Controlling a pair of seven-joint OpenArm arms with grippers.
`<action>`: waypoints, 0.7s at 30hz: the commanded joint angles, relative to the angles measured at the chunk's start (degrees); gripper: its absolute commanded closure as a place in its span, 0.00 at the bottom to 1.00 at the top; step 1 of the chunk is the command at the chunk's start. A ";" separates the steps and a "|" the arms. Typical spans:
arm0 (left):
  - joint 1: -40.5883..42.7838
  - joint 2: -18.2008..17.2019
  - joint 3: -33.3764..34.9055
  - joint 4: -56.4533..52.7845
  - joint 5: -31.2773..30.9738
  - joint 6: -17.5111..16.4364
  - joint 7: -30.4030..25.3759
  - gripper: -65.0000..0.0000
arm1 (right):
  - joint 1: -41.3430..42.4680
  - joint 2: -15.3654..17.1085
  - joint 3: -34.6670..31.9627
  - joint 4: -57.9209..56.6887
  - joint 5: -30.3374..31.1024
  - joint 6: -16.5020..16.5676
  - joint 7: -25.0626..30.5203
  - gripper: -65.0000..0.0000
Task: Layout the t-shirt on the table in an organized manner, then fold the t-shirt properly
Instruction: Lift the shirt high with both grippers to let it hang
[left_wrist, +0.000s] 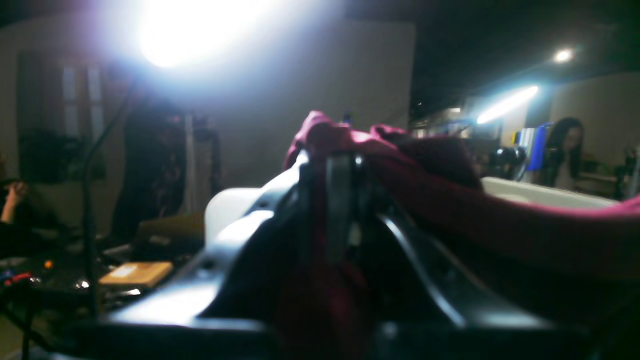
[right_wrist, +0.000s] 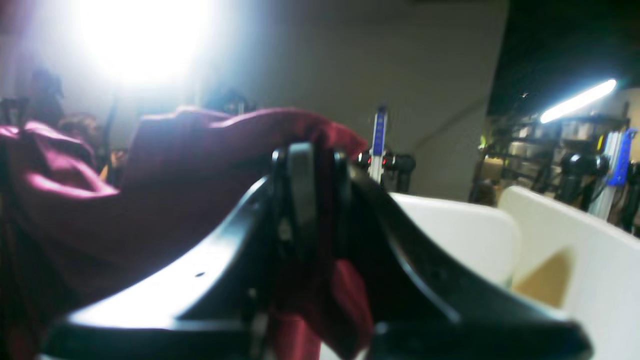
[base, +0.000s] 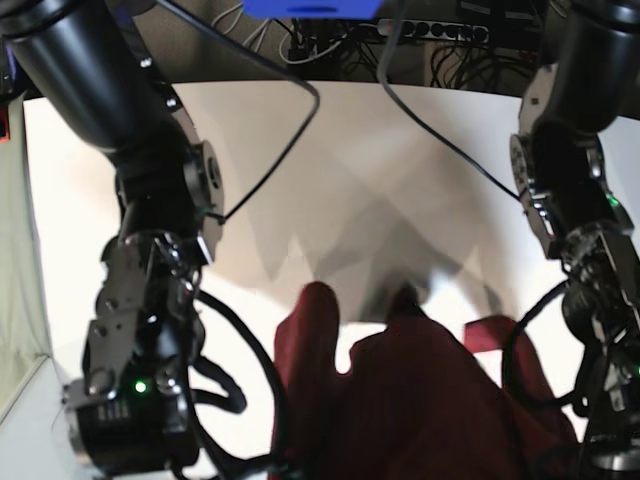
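Both grippers, left (left_wrist: 340, 165) and right (right_wrist: 305, 160), clench the shirt (base: 420, 400); spread it taut before lowering to the table (base: 400, 170).

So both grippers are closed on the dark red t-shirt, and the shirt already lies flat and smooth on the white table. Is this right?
Not quite. The left gripper and right gripper are both shut on the t-shirt, but it is not flat: the base view shows it bunched and hanging in folds between the arms above the table.
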 joint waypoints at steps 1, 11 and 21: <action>-2.14 -0.63 -0.43 0.84 0.23 0.27 -1.75 1.00 | 1.92 -0.99 -0.04 0.38 0.01 -0.46 1.74 1.00; -3.37 -2.48 -1.66 -1.35 -0.13 0.27 -2.28 1.00 | -8.54 -2.13 0.14 1.70 -6.67 -0.55 2.18 1.00; -8.83 3.06 -1.31 -17.00 -0.13 -0.08 -2.46 1.00 | -20.68 -2.13 -0.30 3.46 -8.34 -0.55 2.36 1.00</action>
